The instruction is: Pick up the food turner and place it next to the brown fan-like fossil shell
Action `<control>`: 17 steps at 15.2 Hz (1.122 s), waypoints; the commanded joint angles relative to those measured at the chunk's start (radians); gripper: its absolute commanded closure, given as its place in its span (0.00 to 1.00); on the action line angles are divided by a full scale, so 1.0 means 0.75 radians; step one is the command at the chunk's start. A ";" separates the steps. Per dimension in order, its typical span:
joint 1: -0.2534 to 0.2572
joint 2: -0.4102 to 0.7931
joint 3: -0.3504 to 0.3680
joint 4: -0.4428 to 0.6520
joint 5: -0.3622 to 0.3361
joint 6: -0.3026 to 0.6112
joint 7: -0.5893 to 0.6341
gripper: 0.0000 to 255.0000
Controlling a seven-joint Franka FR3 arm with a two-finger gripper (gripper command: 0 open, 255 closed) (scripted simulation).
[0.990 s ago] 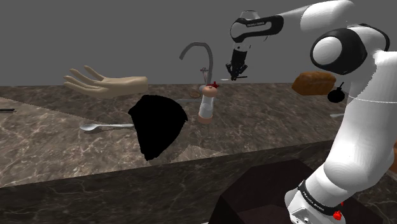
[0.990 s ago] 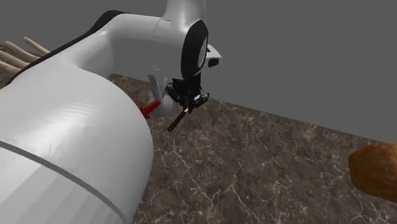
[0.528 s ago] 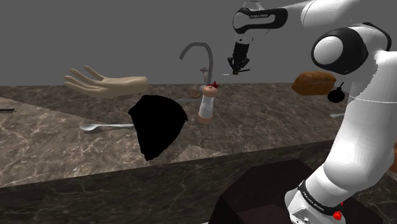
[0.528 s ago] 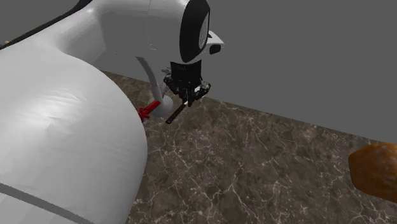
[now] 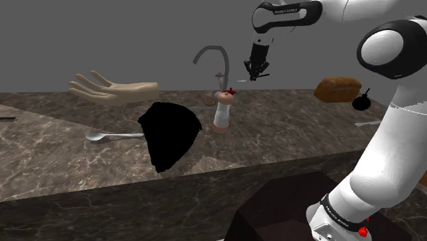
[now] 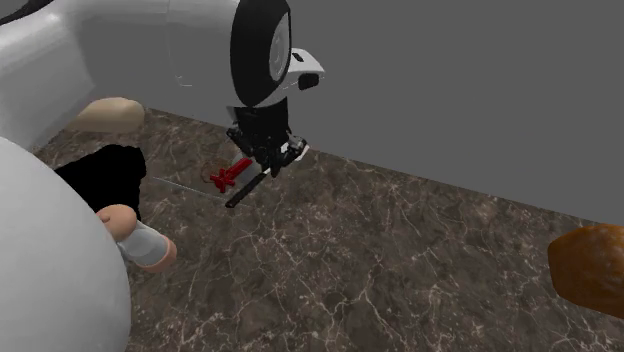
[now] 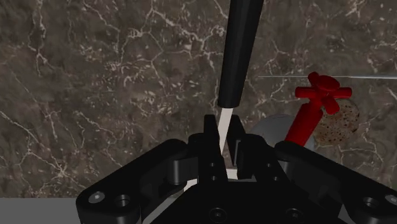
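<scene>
the food turner [image 7: 236, 57] is clamped in the gripper [image 7: 222, 129], handle jutting beyond it.

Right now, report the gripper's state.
Gripper: closed, holding the food turner.

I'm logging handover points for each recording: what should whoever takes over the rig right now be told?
Gripper: shut on the food turner, clasping its thin pale end; the black handle points away from the hand. It is held in the air, well above the counter.
Fan-shaped shell, drawn black here, lies on the counter, lower and toward the shoulder view's left of the gripper.
Done: the pick-up.
Left: carry across, lower, set the turner beside the shell, release.
</scene>
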 commanded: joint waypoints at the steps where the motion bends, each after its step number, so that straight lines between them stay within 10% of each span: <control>1: 0.028 -0.094 0.013 -0.140 -0.011 0.048 0.041 1.00; 17: 0.225 -0.658 0.223 -0.800 0.008 0.154 0.434 1.00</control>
